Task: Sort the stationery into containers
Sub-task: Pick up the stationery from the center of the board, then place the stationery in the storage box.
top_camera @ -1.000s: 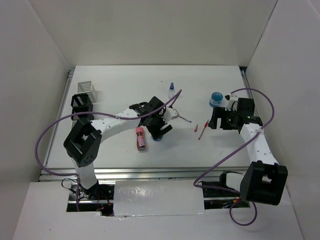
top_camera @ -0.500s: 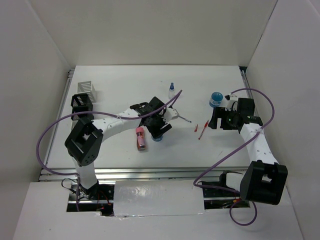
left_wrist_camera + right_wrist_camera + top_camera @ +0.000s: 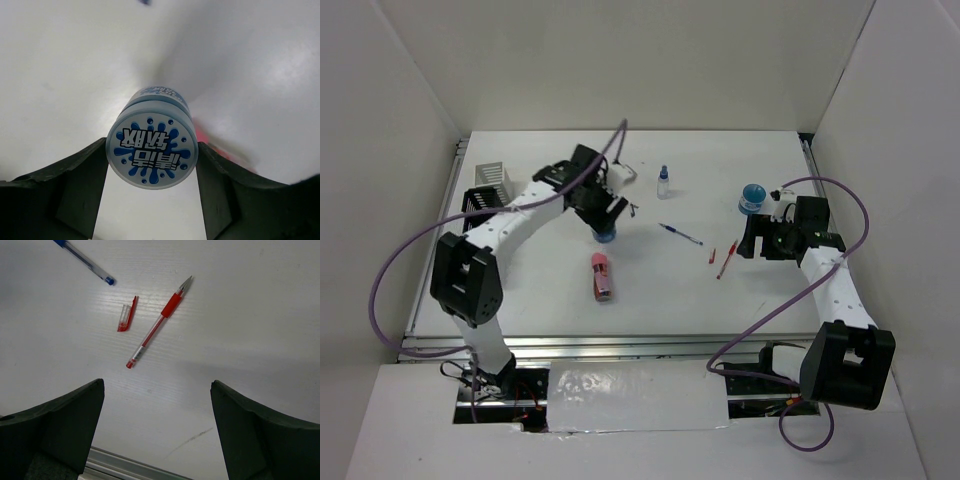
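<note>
Bare table (image 3: 660,285) between pink block (image 3: 602,277) and red pen (image 3: 728,258) passable; blue pen (image 3: 680,234) obstructs beyond (boxes (image 3: 480,201) crowd left edge).

tin (image 3: 152,150), lid: approx 3 bold white characters, CJK-looking, on a blue splat w/ blue dots, white bkgd
orientation: upside down in left wrist view
wording: can't make out exact characters
tin, side: blue print near far rim, blurred, illegible
2nd tin (image 3: 752,197): too small to read
elsewhere: no legible text, nos. or signs
</note>
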Robot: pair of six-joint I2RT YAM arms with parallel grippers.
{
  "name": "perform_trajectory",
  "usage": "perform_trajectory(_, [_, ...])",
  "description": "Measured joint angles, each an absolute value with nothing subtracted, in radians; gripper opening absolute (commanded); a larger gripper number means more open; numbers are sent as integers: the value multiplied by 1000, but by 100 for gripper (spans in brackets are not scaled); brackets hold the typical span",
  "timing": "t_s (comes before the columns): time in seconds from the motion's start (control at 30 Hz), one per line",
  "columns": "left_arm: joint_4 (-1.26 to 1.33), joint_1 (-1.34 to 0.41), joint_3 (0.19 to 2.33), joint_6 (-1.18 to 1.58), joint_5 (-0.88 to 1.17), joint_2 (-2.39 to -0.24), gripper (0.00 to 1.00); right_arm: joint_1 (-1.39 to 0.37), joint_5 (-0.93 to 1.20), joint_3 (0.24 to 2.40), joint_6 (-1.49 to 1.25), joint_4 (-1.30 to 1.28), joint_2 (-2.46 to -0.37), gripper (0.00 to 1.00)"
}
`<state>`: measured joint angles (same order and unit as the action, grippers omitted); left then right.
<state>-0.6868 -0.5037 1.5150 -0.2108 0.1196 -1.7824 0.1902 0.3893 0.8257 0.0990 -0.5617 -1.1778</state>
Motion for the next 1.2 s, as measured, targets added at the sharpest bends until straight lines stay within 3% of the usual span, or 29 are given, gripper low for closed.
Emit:
perform_trajectory(0.27, [-770,-148,1714,-212,142,-1686,0,191,389,825,99,-562,-1179,92])
perform_trajectory(0.6, [-794,259,1915,-212,181,-1745,0,191,389,825,99,-561,-1180,92])
perform_trajectory(1.2, [-771,294,2009,-218,203,-1981,0,201,389,825,99,-561,-1188,90])
